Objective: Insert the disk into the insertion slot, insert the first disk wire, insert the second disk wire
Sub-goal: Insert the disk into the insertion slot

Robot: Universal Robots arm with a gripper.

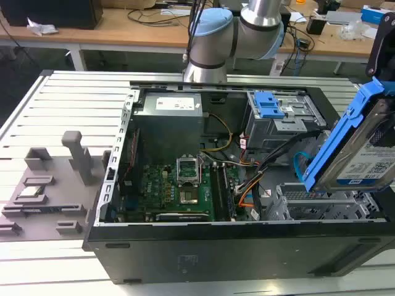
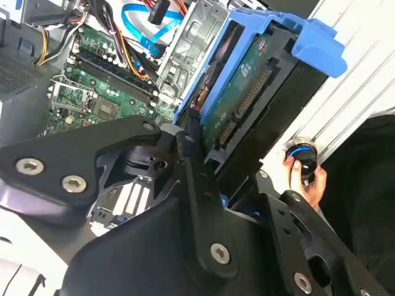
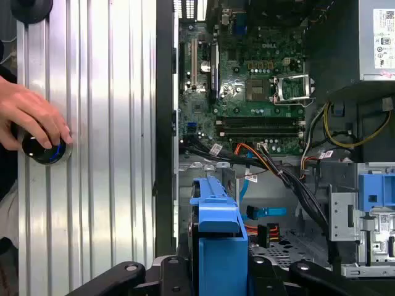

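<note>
We see a slatted aluminium table (image 1: 74, 98) carrying an open black computer case (image 1: 216, 246) that lies on its side. The robot arm (image 1: 234, 31) rises behind it at 12 o'clock in the exterior view. Inside the case, the green motherboard (image 1: 179, 191) sits near 6 o'clock, with the power supply (image 1: 170, 114) toward 12 o'clock from it. A taller grey cage with blue tabs (image 1: 278, 120) stands at about 1 o'clock.

The disk (image 1: 364, 154), in its blue carrier, hangs tilted at 3 o'clock. Its lower end is just above the insertion slot (image 1: 315, 206) and has not gone into it. In the first wrist view the gripper (image 3: 219, 274) has its black fingers closed against both sides of the carrier and grips it firmly.

The second disk wire (image 1: 299, 165) loops light blue between the taller cage and the disk. The first disk wire (image 3: 270, 234) lies loose in the case near the slot, and its black plug is free.

In the first wrist view a person's hand (image 3: 31, 117) rests on a round black knob (image 3: 44, 148) on the table, outside the case.
</note>
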